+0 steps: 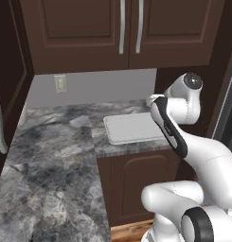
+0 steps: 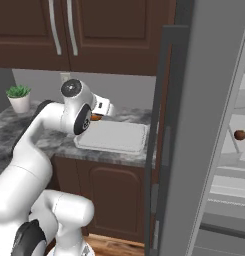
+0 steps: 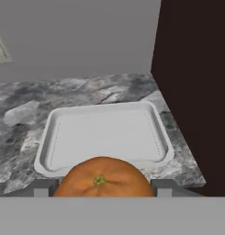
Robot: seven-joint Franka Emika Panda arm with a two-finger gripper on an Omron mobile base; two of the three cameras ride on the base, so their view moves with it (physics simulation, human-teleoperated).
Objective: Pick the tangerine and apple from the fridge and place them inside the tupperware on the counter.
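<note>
tangerine [image 3: 101, 179] clamped in hand [image 3: 101, 189], above empty tupperware [image 3: 104, 135]

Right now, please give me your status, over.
Tool shut on tangerine, above near rim of tupperware. Tupperware holds nothing. Apple waits on shelf of open fridge. Nothing in the way.

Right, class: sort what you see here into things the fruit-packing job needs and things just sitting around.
Job:
tangerine, held in the pincer
apple, on a fridge shelf
tupperware
counter

Bystanders:
potted plant
wall socket
upper cabinets
</note>
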